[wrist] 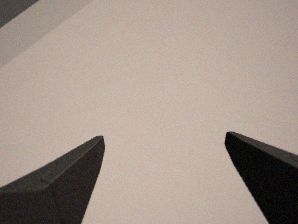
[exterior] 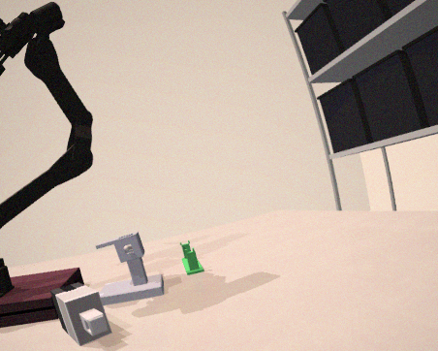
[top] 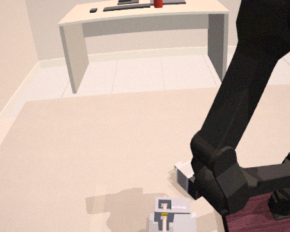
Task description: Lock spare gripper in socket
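Observation:
My gripper (wrist: pixel 164 139) is open and empty in the wrist view, and it is held high at the upper left edge of the exterior view. The grey mount (top: pixel 187 222) (exterior: pixel 139 271) stands on the table with its socket block on a post. The beige lock pin (top: pixel 164 223) with a yellow band lies at the socket in the top view; a pale bit shows in the socket block's hole in the exterior view. The spare gripper (top: pixel 183 180) (exterior: pixel 74 310), a grey and black block with a small square spigot, rests on the table beside the mount, away from the socket. The arm partly hides it in the top view.
A small green stand (exterior: pixel 192 263) is on the table beyond the mount. The arm's dark red base board (top: pixel 251 213) (exterior: pixel 31 301) is close to the spare gripper and mount. A desk (top: pixel 141 16) and a shelf with dark bins (exterior: pixel 388 99) are in the background.

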